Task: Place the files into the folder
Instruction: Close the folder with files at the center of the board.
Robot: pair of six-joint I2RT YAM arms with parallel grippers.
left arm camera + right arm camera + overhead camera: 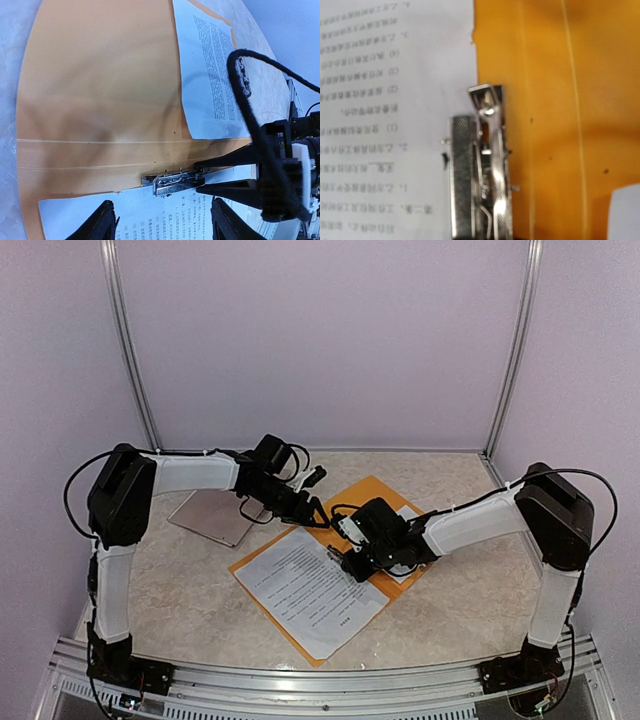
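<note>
White printed paper files [310,590] are lying on the orange card folder [372,490], long axis 10-to-4 o'clock, just below your spread left gripper [162,202]; your right gripper [200,176] is pinching the silver metal clip [172,181].

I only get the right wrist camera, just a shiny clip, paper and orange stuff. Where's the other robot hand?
Observer: The left gripper hangs open over the paper's edge, right beside the clip.
Operator: Is anything else on the table?
Observer: Yes, a flat grey board lies left of the folder.
Operator: Is the folder shut?
Observer: No, it lies spread open, paper on both halves.
</note>
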